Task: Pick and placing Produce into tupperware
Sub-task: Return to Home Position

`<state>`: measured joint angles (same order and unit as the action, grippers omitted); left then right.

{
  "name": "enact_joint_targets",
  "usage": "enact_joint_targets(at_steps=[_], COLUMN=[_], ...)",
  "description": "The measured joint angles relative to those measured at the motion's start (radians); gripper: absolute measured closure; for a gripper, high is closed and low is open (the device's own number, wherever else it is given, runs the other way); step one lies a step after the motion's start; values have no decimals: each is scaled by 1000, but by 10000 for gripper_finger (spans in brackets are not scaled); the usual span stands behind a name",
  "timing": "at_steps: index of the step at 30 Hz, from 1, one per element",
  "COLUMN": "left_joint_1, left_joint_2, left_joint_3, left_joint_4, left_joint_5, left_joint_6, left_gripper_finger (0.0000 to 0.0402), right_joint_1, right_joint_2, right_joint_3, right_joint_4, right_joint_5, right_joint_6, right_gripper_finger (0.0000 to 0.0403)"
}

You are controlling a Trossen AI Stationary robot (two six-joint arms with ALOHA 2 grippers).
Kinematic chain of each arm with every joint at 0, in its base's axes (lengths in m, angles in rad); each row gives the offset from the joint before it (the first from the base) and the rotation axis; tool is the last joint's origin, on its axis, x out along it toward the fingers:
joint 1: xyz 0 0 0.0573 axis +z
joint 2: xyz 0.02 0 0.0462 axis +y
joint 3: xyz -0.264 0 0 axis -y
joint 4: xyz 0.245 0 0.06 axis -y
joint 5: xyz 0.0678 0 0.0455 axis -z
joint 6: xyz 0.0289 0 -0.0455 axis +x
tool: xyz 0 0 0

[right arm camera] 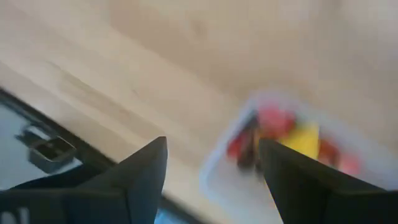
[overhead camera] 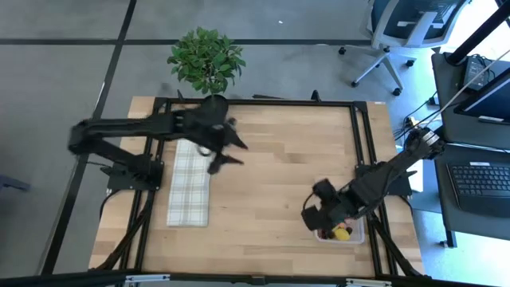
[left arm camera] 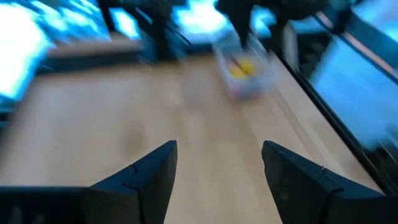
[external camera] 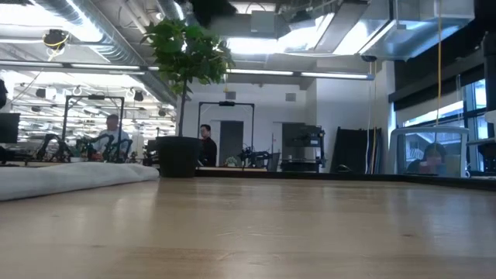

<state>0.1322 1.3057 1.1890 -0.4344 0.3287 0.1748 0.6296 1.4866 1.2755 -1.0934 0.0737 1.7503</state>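
2 grippers show in the high view, while the low view catches only the left gripper's tip at its top edge, the table (external camera: 256,232), the plaid cloth (external camera: 70,177) at 9 o'clock, the potted plant (external camera: 182,93) and people far behind. From above, the left gripper (overhead camera: 236,153) hangs over the wood at about 10 o'clock from the table's centre, just beside the cloth's far end. Its wrist view shows both dark fingers (left arm camera: 149,177) spread wide, with bare wood between them. The right gripper (overhead camera: 312,215) sits at 4 o'clock, at the 10 o'clock corner of the tub (overhead camera: 360,236), jaws likewise apart. The tub lies flat near the table's 5 o'clock corner, clear with rounded corners. Only the right wrist view looks into it closely: a yellow piece (right arm camera: 303,140) among red pieces (right arm camera: 273,121) and something dark, all blurred
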Motion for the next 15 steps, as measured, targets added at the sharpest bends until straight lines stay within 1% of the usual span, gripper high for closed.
enact_joint_targets(at_steps=[2,3,5,6,8,10,15], left_joint_1=[1,-1,-5,-5,-4,-4,-4], left_joint_2=[-111,-160,-249,-285,-349,-404,-520], left_joint_3=[-55,-80,-123,-141,-171,-201,-266], left_joint_4=[67,83,91,90,93,96,104], left_joint_5=[-87,-134,-210,-241,-282,-310,-372], left_joint_6=[-54,-74,-92,-98,-132,-147,-143], left_gripper_finger=[174,174,174,174,174,174,174], right_joint_1=[-18,-32,-58,-72,-105,-153,-282], right_joint_2=[-14,-22,-40,-52,-89,-140,-279], right_joint_3=[72,108,160,179,207,212,147], right_joint_4=[-69,-111,-187,-198,-161,-109,97], right_joint_5=[110,156,281,348,454,492,494], right_joint_6=[-137,-170,-200,-261,-440,-615,-1077], right_gripper_finger=[149,149,149,149,149,148,148])
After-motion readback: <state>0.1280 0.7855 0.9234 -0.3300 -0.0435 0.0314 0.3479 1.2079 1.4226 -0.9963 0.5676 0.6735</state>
